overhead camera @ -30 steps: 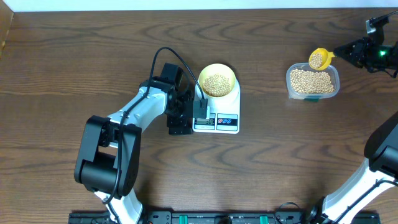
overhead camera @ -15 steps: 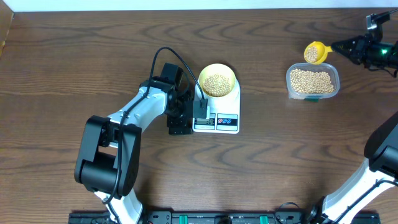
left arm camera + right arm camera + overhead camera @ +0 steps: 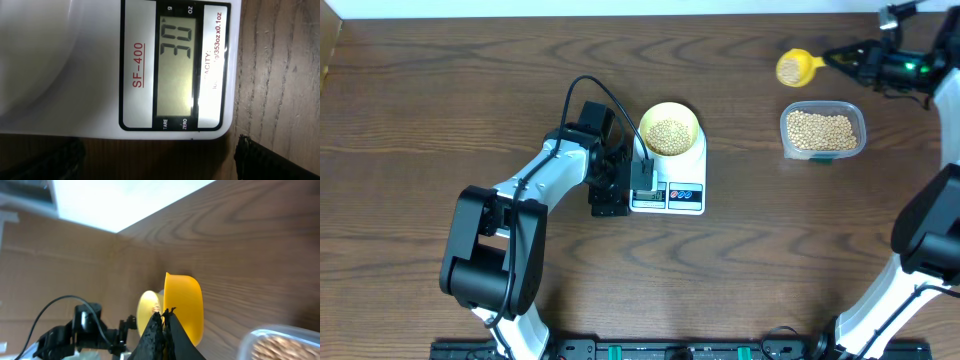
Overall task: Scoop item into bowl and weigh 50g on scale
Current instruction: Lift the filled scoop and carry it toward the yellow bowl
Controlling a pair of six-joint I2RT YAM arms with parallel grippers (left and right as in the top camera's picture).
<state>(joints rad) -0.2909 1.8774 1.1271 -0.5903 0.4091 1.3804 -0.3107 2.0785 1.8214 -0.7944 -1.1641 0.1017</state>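
The white scale (image 3: 685, 196) stands mid-table with the pale-yellow bowl (image 3: 669, 130) on it, and the bowl holds tan beans (image 3: 668, 134). My left gripper (image 3: 620, 190) is open at the scale's left edge, nothing between its fingers (image 3: 252, 159). Close up, the scale (image 3: 140, 65) has a display (image 3: 176, 65) that reads 30. My right gripper (image 3: 842, 58) is shut on the handle of a yellow scoop (image 3: 794, 67) carrying beans, up and left of the tub. In the right wrist view the scoop (image 3: 186, 305) sticks out past the shut gripper (image 3: 164, 315), with the bowl (image 3: 148, 307) beyond.
A clear plastic tub (image 3: 823, 131) full of beans sits at the right, also at the lower right edge (image 3: 285, 342) of the right wrist view. A black cable (image 3: 605, 95) arcs over the left arm near the bowl. The table's far edge runs just beyond the scoop.
The right gripper has carried the loaded scoop leftward and toward the far edge, from over the tub's rim to clear of it. The left arm, the scale and the bowl have not moved.
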